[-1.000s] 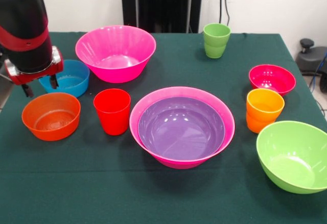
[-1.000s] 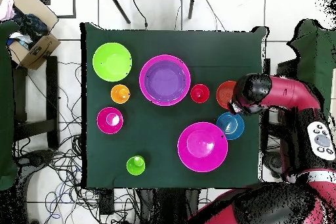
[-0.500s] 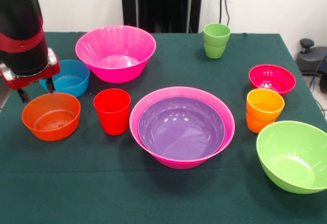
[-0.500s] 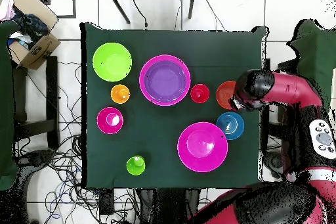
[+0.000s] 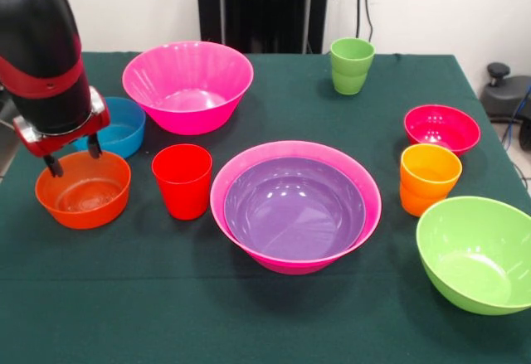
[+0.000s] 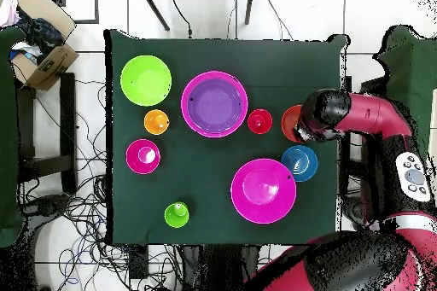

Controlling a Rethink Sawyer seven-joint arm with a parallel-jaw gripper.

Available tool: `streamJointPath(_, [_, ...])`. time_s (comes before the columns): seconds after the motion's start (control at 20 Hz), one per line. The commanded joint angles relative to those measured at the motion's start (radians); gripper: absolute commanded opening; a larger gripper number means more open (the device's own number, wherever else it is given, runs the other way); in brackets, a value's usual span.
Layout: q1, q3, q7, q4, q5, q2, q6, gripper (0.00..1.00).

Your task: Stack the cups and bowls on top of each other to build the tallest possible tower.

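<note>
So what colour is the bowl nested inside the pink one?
Purple, clearest in the front view.

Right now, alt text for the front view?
The robot's gripper hangs with jaws open over the far rim of the orange-red bowl at the table's left. A purple bowl sits nested in a hot-pink bowl at centre, with cups and other bowls standing separately around them.

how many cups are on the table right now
3. The red cup stands between the orange-red bowl and the nested pink and purple bowls. The lime green cup is at the far edge. The orange cup stands beside the big green bowl. None looks hidden.
</note>
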Motion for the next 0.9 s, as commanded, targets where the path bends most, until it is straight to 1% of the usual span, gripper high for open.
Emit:
streamJointPath(0.05, [0.017, 0.066, -0.336, -0.047, -0.042, 0.019, 0.112, 1.0])
streamJointPath(0.4, [-0.004, 0.093, -0.299, -0.01, 0.009, 0.021, 0.112, 1.0])
streamJointPath(0.65, [-0.013, 0.106, -0.278, 0.002, 0.031, 0.022, 0.12, 1.0])
streamJointPath(0.9, [-0.004, 0.118, -0.247, 0.017, 0.046, 0.01, 0.129, 1.0])
